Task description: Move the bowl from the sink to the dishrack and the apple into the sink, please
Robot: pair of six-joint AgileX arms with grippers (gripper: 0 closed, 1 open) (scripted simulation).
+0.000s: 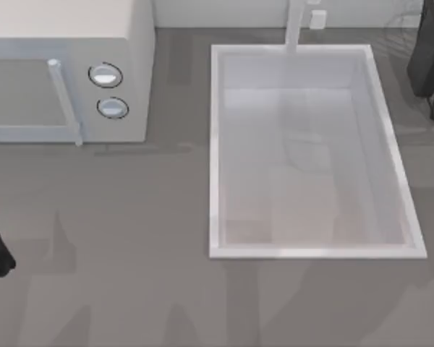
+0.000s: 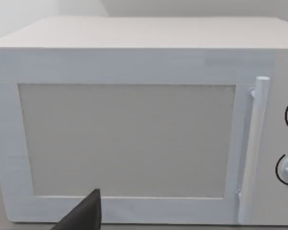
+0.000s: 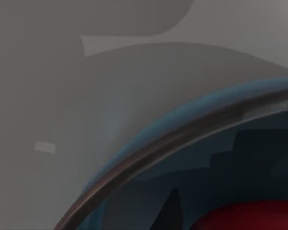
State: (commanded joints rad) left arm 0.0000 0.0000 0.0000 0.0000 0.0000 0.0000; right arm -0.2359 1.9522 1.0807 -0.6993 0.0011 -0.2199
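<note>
- Glossy deep-blue round bowl (image 3: 192,143), dark brownish rim: close under the right wrist camera, dark red something inside, likely the apple (image 3: 249,218).
- Large white rectangular sink (image 1: 217,144): basin bare.
- Right arm out of the top view; grip state cannot be told.
- Left arm faces white microwave (image 2: 134,120); fingers unreadable.

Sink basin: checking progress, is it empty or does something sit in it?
Empty: the top view shows the sink with only bare white floor inside.

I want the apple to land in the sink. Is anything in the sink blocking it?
Nothing visible does: the sink basin lies bare. In the right wrist view a red shape, likely the apple, sits inside the bowl.
</note>
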